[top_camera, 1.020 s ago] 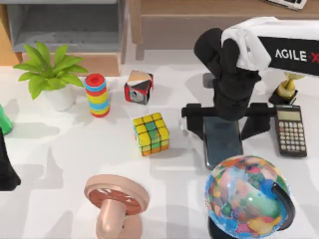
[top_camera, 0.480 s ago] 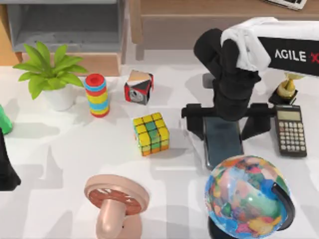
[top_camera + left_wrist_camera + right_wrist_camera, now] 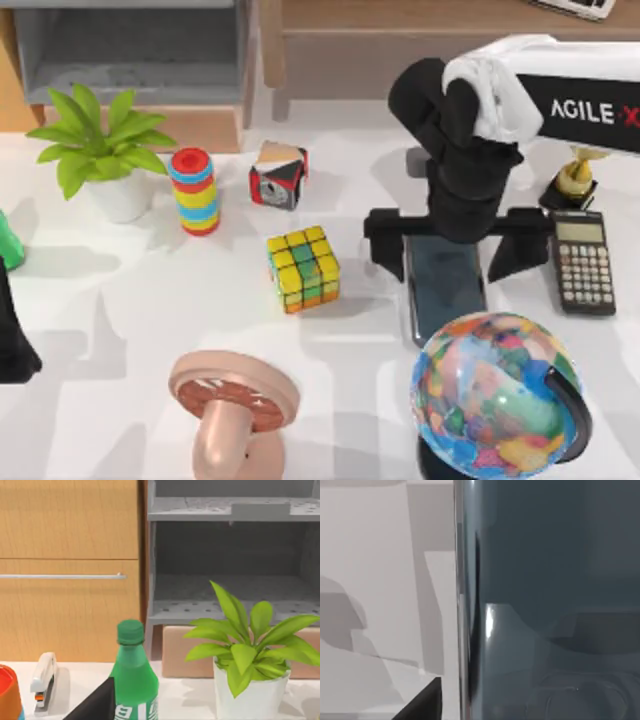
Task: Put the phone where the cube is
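Right jaws (image 3: 448,250): my right AgileX arm reaches in from the far right; its jaws are spread wide, one finger on each side of the phone's far end, not clenched on it.

Phone (image 3: 446,288): flat, dark, glossy, lying on the white table (image 3: 120,300) right of centre, long axis running near to far. In the right wrist view its screen (image 3: 550,600) and thin grey rim sit very close under the camera.

Cube (image 3: 303,268): multicoloured puzzle cube near the table's centre, left of the phone and apart from it.

Calculator (image 3: 583,262): black, keypad and small display, just right of the phone.

Globe (image 3: 495,395): colourful, on a black stand, at the near right; from above it covers the phone's near end.

Trophy (image 3: 575,175): small, gold, far of the calculator.

Ring stack (image 3: 194,190) and patterned block (image 3: 277,175): far of the cube.

Potted plant (image 3: 100,150): far left, white pot.

Pink fan (image 3: 235,410): near edge, left of the globe.

Green bottle (image 3: 132,680) and stapler (image 3: 44,680): seen in the left wrist view.

Left arm (image 3: 14,335): parked at the table's left edge; I cannot tell how its jaws stand.
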